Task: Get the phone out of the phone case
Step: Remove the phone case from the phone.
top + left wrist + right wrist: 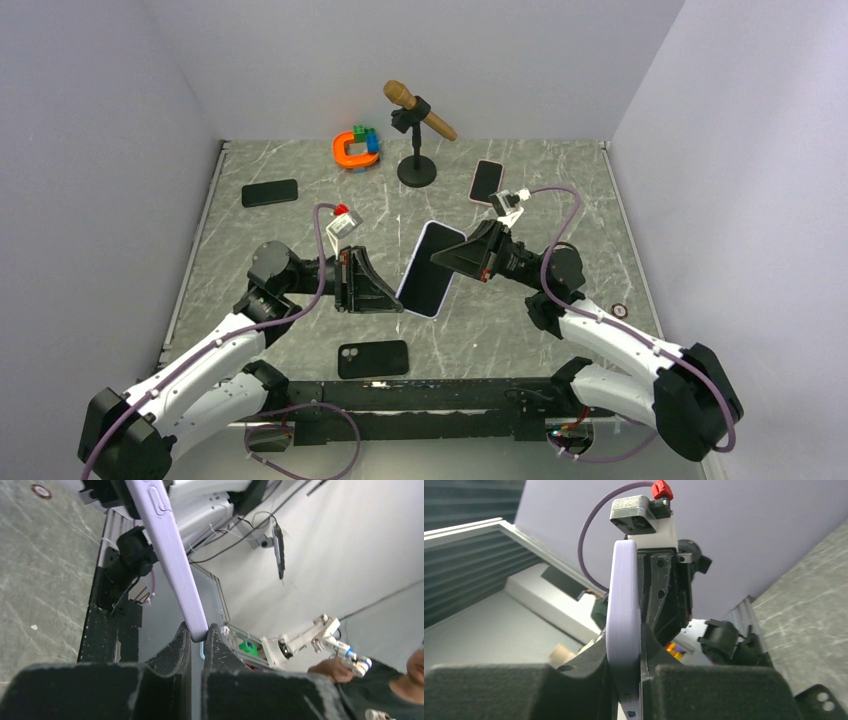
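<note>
Two grippers share one load. The phone (430, 268), its dark screen turned toward the overhead camera, sits inside the lilac phone case (168, 545). It hangs tilted in the air above the middle of the marble-patterned table (560, 190), clear of the surface.

The left gripper (398, 300) is pinched tight on the lower left corner of the case. In its wrist view we see the black fingers (177, 647) nearly together, with the rounded lilac corner wedged between their tips. The right gripper (445, 255) is clamped narrowly on the case's upper right edge. Its own camera looks along the thin lilac side, which is squeezed between the two pads (596, 660). The phone is fully seated in the case, and we see no gap along the rim.

Several other things lie well apart from the lifted phone:
- A black phone (270, 192) lies flat at the far left.
- A pink-edged phone (487, 181) lies just beside the microphone stand (417, 165).
- The stand carries a tan microphone (420, 110), which is tilted.
- An orange ring with toy blocks (357, 148) sits at the back edge.
- A dark handset (373, 359) lies back up near the arm bases, between the two arms. We cannot tell whether it is a phone or an empty case.
</note>
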`<state>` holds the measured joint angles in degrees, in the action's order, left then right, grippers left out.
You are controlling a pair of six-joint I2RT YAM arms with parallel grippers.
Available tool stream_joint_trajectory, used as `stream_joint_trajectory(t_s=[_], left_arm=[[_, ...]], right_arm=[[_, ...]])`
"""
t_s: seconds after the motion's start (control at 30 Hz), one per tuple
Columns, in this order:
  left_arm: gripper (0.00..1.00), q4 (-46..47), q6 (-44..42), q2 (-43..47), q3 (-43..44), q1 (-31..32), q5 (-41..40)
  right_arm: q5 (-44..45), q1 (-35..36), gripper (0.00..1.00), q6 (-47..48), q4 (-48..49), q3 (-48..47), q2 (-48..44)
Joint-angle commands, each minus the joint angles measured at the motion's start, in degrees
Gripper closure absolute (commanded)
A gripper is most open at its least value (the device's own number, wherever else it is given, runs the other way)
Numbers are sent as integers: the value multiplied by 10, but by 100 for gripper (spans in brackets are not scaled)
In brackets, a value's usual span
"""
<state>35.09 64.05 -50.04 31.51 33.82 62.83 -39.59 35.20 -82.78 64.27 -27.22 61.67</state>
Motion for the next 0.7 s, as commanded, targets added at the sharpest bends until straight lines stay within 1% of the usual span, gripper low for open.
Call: stream_joint_trajectory(t_s=[0.0, 0.13, 0.17, 0.23, 0.33, 0.43, 0.47, 0.5, 0.53, 0.57, 0.6, 0.63, 0.67], left_arm=[[100, 188, 30, -25, 26, 2, 63], [100, 287, 72, -57, 35, 2, 69], [100, 296, 77, -66, 39, 2, 72], [100, 272, 62, -79, 48, 1, 77], [100, 178, -2, -86, 61, -2, 70], [100, 86, -61, -91, 76, -4, 54], [100, 40, -85, -89, 85, -4, 43], [100, -37, -132, -87, 103, -4, 22], [100, -144, -179, -85, 125, -4, -8], [100, -217, -214, -86, 145, -3, -31], [100, -247, -219, -87, 153, -2, -37], [96, -221, -204, -84, 148, -2, -25], [88, -189, -183, -76, 137, -2, -16]], right_arm=[[-21, 12, 100, -170, 230, -16, 45], [-2, 17, 100, -232, 326, -16, 84], [1, 21, 100, -241, 336, -19, 88], [6, 27, 100, -244, 338, -27, 88], [10, 35, 100, -245, 338, -37, 83], [11, 37, 100, -227, 302, -39, 64], [11, 38, 100, -221, 293, -40, 58], [13, 39, 100, -216, 291, -41, 55], [13, 43, 100, -210, 287, -45, 53], [9, 48, 100, -196, 271, -50, 50], [4, 53, 100, -170, 236, -57, 42], [2, 55, 100, -135, 187, -59, 29], [5, 57, 100, -108, 143, -58, 13]])
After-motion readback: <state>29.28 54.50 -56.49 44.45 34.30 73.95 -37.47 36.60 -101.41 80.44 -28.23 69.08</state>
